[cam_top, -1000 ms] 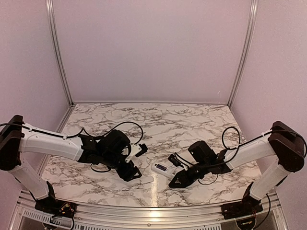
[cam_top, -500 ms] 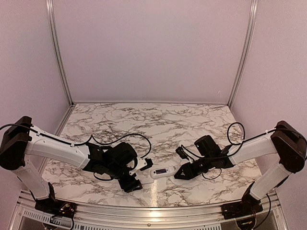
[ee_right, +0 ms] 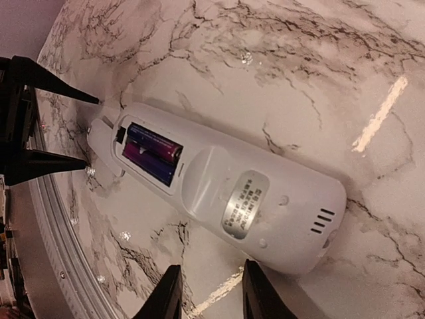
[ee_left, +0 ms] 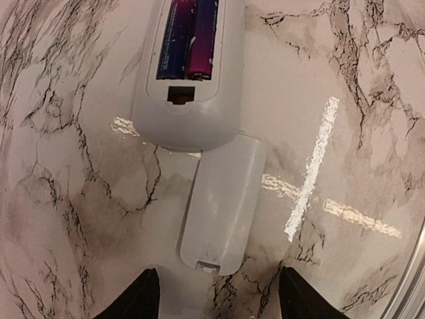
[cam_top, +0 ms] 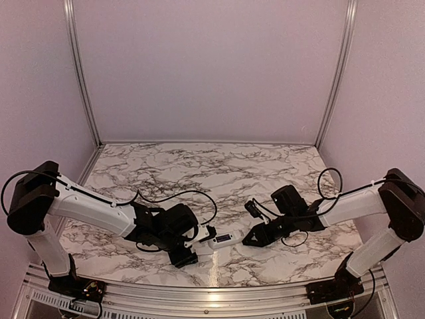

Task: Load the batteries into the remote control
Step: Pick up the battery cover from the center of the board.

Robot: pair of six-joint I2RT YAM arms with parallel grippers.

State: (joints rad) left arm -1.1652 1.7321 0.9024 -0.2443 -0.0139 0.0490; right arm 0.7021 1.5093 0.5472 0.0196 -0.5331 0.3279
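Left claw (ee_left: 218,287) near loose cover (ee_left: 222,199); batteries (ee_left: 188,40) in wrist views.

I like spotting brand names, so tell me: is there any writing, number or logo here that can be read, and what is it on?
On the silver sticker on the back of the remote control: several lines of print, too small and blurred to read.
On the batteries in the open compartment: purple and blue wrap, no legible print.
On the battery cover lying loose on the table: no text visible.
Nothing else carries writing.
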